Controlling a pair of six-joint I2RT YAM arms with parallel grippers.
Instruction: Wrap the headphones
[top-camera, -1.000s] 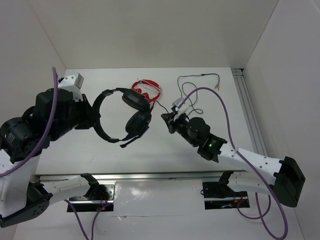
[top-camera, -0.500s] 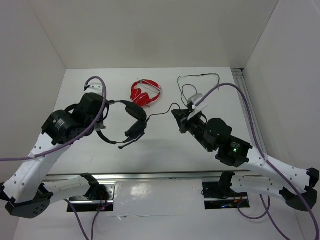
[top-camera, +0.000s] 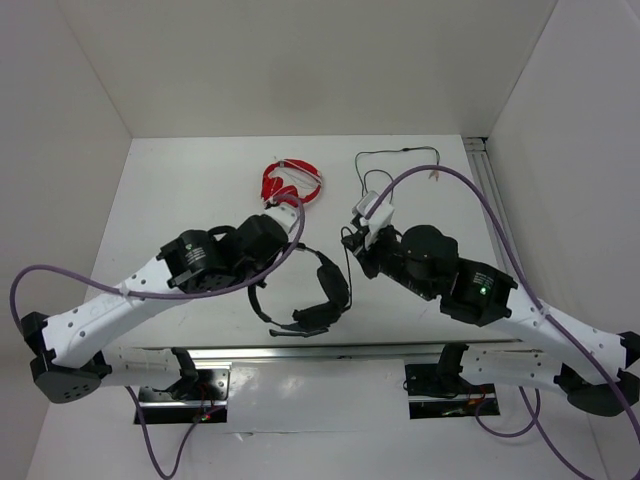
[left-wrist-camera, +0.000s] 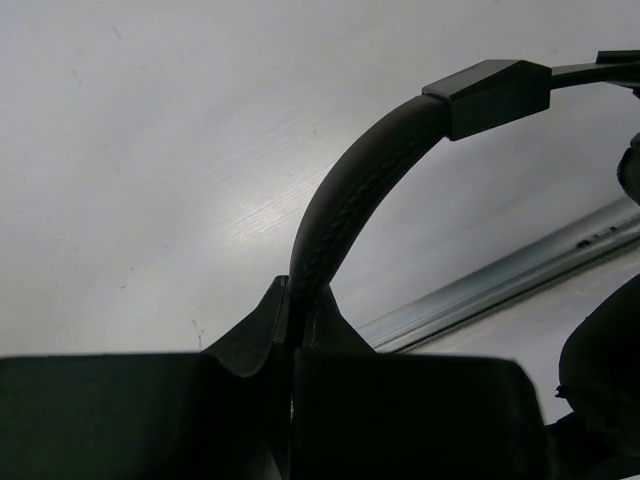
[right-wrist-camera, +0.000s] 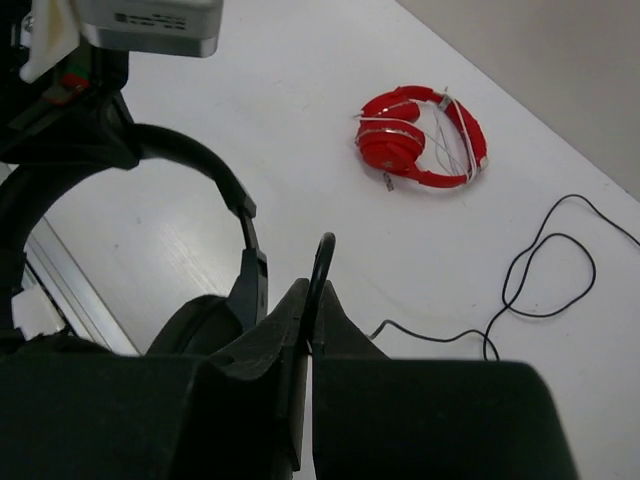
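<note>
The black over-ear headphones (top-camera: 328, 282) sit near the front edge of the white table (top-camera: 200, 190), between the two arms. They are held by the padded headband (left-wrist-camera: 335, 200), with the round earcups dangling toward the metal rail. From where I stand I can't tell whether the cups rest on the surface or hang just above it.

The left gripper (left-wrist-camera: 292, 315) is pinched tight on that headband, near the middle of the arc. The right gripper (right-wrist-camera: 310, 300) is closed down narrow on a bend of the thin black cable (right-wrist-camera: 323, 255). The rest of the cable trails off in loose loops across the far right of the table. A smaller pair of red headphones (right-wrist-camera: 400, 145) lies well apart at the back, out of the way.

The headset looks light, though it likely swings: the cups pivot, so holding the band steadies it best, and the stiff arc gives the fingers something firm to bite. The cable is the awkward part. It is limp and thin and looks slick, so it could slide through a pinch or snag on a cup. I'd keep the hold close to the headset end and feed short lengths round the band, pulling gently so the plug joint isn't strained.
</note>
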